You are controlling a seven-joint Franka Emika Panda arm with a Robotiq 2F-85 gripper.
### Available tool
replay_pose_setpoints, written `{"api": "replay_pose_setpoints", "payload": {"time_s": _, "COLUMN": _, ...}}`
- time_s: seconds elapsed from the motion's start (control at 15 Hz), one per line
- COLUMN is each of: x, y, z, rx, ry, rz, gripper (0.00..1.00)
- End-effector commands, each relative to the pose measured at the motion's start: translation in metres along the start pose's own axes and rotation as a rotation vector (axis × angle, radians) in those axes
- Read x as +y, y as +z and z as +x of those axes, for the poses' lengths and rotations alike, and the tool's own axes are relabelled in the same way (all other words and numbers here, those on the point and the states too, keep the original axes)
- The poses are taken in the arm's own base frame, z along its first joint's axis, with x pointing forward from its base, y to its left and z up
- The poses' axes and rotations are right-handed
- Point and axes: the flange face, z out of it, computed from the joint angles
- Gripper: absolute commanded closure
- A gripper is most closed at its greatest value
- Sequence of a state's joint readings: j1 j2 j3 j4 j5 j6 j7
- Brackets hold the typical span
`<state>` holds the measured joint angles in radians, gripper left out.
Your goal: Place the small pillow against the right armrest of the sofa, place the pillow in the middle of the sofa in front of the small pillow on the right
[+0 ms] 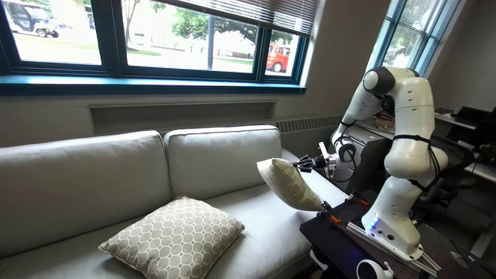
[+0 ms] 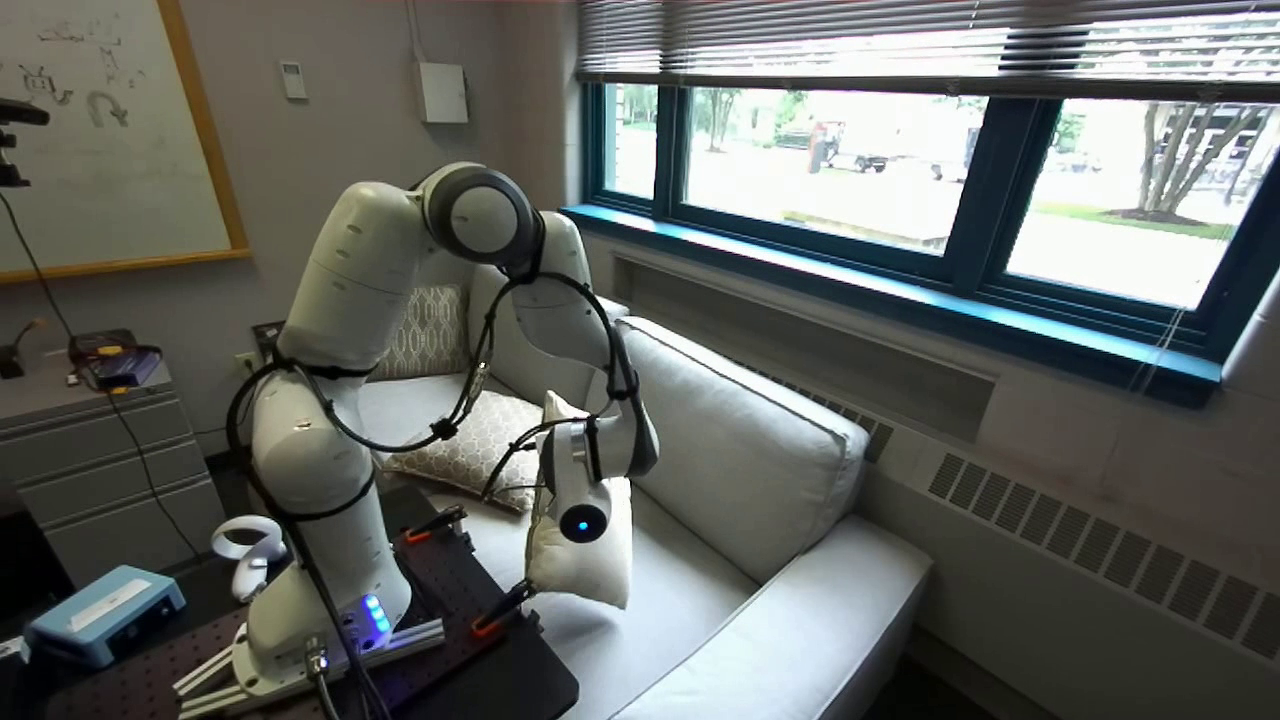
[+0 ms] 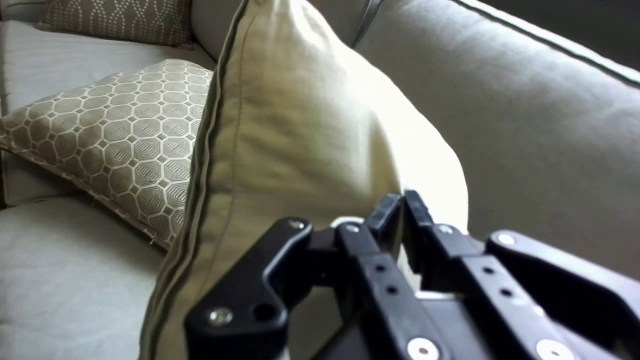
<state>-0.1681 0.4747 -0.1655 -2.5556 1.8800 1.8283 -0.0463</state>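
The small pillow is held in the claw, a bit of its plain off-white fabric being pinched between the fingertips; in the wrist view hardly any gap is seen between them. The small pillow is tilted steeply and is held over the right-hand part of the sofa, in front of a back cushion. Whether the seat is touched by its lower edge cannot be told. In an exterior view its lower corner is seen just beside a black and orange clamp fixed at the edge of the tabletop; whether contact is made there cannot be made out.

The right armrest is set apart from the small pillow, with bare seat shown between them in an exterior view. The large lattice-patterned pillow is laid at a slant on the middle of the seat. At the far end of the sofa a patterned cushion is propped upright.

The white robot arm is mounted on the tabletop, where a white controller and a blue box are also placed.
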Motion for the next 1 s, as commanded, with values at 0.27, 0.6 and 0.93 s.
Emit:
{"api": "replay_pose_setpoints", "payload": {"time_s": 0.27, "x": -0.050, "y": -0.037, "z": 0.083, "rx": -0.101, "ry": 0.264, "rz": 0.082, "gripper": 0.98}}
{"api": "replay_pose_setpoints", "payload": {"time_s": 0.6, "x": -0.129, "y": -0.024, "z": 0.112, "rx": -0.096, "ry": 0.333, "rz": 0.086, "gripper": 0.98}}
{"api": "replay_pose_setpoints", "payload": {"time_s": 0.93, "x": -0.200, "y": -0.026, "z": 0.129, "rx": -0.019, "ry": 0.390, "rz": 0.100, "gripper": 0.98}}
